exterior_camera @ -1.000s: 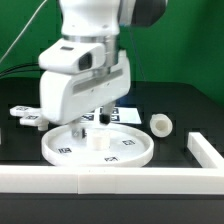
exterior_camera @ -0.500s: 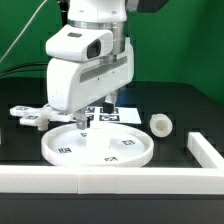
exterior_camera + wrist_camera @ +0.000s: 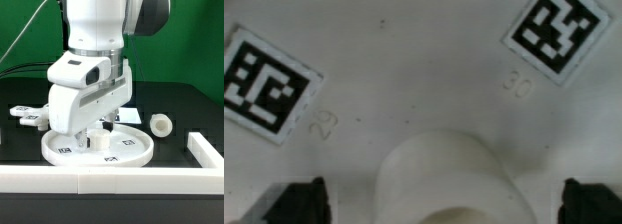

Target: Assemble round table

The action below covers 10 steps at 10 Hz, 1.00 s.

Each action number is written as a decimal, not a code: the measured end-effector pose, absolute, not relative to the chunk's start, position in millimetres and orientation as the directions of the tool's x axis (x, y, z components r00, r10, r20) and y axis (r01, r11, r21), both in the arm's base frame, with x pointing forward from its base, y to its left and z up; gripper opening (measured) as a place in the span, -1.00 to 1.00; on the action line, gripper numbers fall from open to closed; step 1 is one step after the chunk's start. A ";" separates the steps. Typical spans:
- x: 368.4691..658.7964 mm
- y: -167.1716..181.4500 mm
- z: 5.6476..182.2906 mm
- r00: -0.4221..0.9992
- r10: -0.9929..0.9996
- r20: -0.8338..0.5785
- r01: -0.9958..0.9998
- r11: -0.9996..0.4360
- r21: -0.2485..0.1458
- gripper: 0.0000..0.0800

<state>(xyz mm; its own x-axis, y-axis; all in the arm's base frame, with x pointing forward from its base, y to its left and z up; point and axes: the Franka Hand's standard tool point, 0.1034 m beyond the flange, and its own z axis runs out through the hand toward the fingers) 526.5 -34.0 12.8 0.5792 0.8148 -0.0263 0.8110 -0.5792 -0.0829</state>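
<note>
The round table's disc (image 3: 128, 150) lies flat on the tabletop (image 3: 185, 105), the hand (image 3: 96, 133) low over its centre stub (image 3: 441, 170) with fingers (image 3: 295, 200) spread wide either side, likely lining up to grip or steady it.

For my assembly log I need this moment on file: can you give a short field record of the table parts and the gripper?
disc: large round rimmed white plastic disc, flat on the table, tags facing up
centre stub: short white stub at the disc's middle
gripper: open, over the disc, fingers either side of the stub, gaps showing
post: short white cylindrical post, loose on the table, apart from the disc, on the exterior view's right
cross: flat white cross-shaped piece, on the exterior view's left
</note>
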 end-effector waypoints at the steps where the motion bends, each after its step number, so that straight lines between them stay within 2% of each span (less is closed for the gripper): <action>1: 526.4 -33.7 10.1 0.579 0.815 -0.028 0.811 -0.579 -0.086 0.62; 3: 526.4 -31.8 9.9 0.576 0.817 -0.028 0.813 -0.576 -0.086 0.62; 5: 527.0 -32.3 10.7 0.577 0.817 -0.027 0.813 -0.577 -0.084 0.02; 10: 528.1 -31.7 10.8 0.570 0.821 -0.023 0.818 -0.570 -0.080 0.02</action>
